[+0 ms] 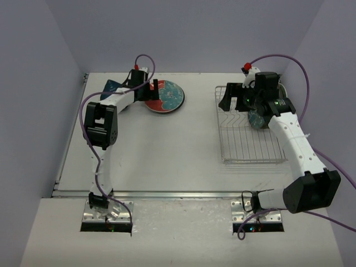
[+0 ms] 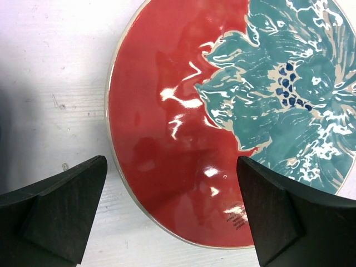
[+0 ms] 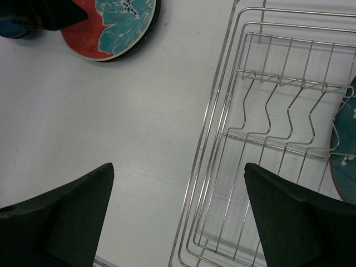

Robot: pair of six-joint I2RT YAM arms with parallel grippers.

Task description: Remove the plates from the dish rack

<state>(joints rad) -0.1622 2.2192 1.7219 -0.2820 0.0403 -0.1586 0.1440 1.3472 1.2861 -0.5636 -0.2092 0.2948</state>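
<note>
A red-rimmed plate (image 1: 165, 95) with a teal floral centre lies flat on the table at the far left, on top of a darker plate; it fills the left wrist view (image 2: 183, 128) and shows in the right wrist view (image 3: 108, 25). My left gripper (image 1: 148, 88) is open and empty at the plate's near-left rim (image 2: 172, 167). The silver wire dish rack (image 1: 245, 146) stands at the right. A teal plate (image 1: 257, 119) stands in it, seen at the right edge of the right wrist view (image 3: 345, 158). My right gripper (image 1: 233, 99) is open and empty above the rack's left rim (image 3: 177, 172).
A dark blue plate (image 1: 113, 86) lies partly hidden behind the left arm at the far left. The rack's upright tines (image 3: 278, 105) and left wall (image 3: 211, 167) lie under my right gripper. White walls close off the table's back and sides.
</note>
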